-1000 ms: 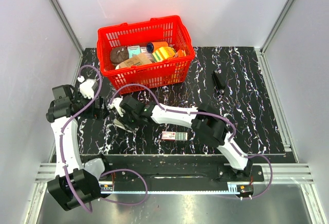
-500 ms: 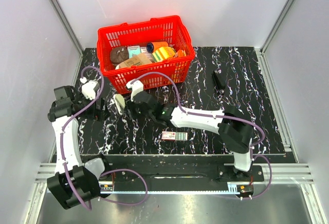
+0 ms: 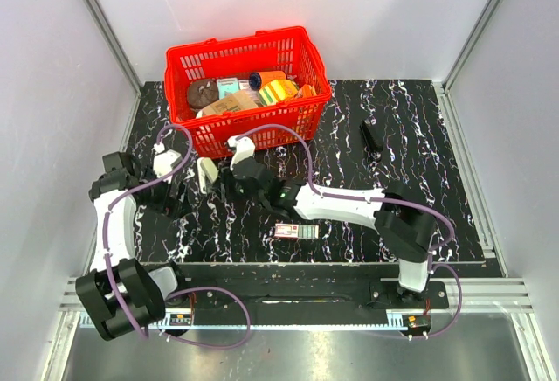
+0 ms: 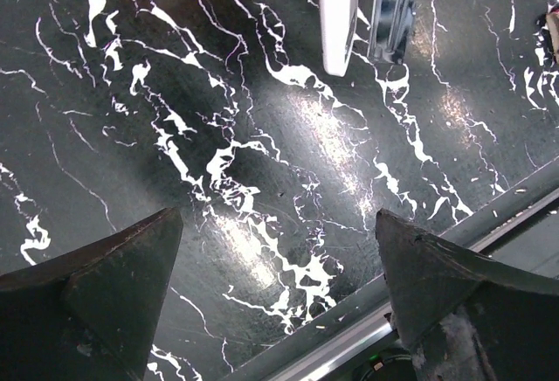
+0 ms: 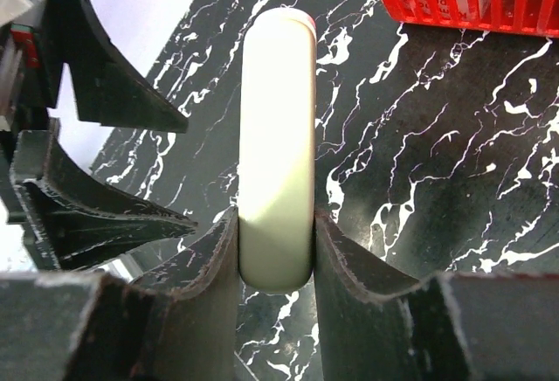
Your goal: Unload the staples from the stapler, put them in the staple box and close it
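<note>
The cream stapler (image 3: 204,172) is held off the table, clamped at one end between the fingers of my right gripper (image 3: 224,178). In the right wrist view the gripper (image 5: 276,220) is shut on the stapler's cream top (image 5: 278,128), which points away from the camera. My left gripper (image 3: 177,196) is open and empty just left of the stapler. Its two black fingers (image 5: 103,93) show beside the stapler in the right wrist view. In the left wrist view the open gripper (image 4: 279,285) faces the table, with the stapler's cream top (image 4: 337,14) and metal magazine (image 4: 393,5) ahead of it.
A red basket (image 3: 262,123) full of items stands at the back, just behind the stapler. A small staple box (image 3: 295,231) lies near the table's front. A black object (image 3: 371,139) lies at the right. The table's front edge rail (image 4: 419,267) runs under the left gripper.
My right gripper has lifted the stapler off the table. My left arm has swung in closer to the stapler.
</note>
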Controlling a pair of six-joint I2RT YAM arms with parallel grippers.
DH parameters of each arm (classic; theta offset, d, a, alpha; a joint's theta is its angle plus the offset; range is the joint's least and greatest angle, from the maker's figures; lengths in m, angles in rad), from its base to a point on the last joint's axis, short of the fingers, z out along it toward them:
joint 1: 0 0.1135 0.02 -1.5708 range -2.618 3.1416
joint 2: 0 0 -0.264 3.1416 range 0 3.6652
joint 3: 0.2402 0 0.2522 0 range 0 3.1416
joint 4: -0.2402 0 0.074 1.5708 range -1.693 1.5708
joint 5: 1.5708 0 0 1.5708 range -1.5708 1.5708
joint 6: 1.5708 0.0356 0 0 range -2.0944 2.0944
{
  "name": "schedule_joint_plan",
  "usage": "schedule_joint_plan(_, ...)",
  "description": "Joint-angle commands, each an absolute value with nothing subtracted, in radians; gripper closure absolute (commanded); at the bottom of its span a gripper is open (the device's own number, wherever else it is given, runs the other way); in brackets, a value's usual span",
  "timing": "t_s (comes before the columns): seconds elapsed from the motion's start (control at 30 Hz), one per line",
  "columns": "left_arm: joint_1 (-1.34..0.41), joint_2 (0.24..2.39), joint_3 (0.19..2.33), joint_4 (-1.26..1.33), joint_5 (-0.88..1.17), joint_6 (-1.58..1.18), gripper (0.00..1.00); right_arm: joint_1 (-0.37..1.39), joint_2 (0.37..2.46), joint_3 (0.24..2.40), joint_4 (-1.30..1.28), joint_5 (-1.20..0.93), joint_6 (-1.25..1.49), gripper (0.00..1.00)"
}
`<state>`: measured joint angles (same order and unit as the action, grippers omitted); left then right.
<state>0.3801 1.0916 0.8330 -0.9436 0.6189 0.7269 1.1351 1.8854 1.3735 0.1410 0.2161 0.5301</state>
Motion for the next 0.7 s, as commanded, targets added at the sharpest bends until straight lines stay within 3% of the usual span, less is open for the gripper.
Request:
schedule_joint_plan(0.0,0.387,1.114,0.844,-0.925,0.729,0.796,0.01,1.114,1.78,1.332,0.281,0.184,0.656,1.0)
schedule_joint_plan(0.67,0.385,1.246,0.923,-1.042,0.937,1.028,0.04,1.095,1.752,1.21,0.433,0.005,0.893,1.0)
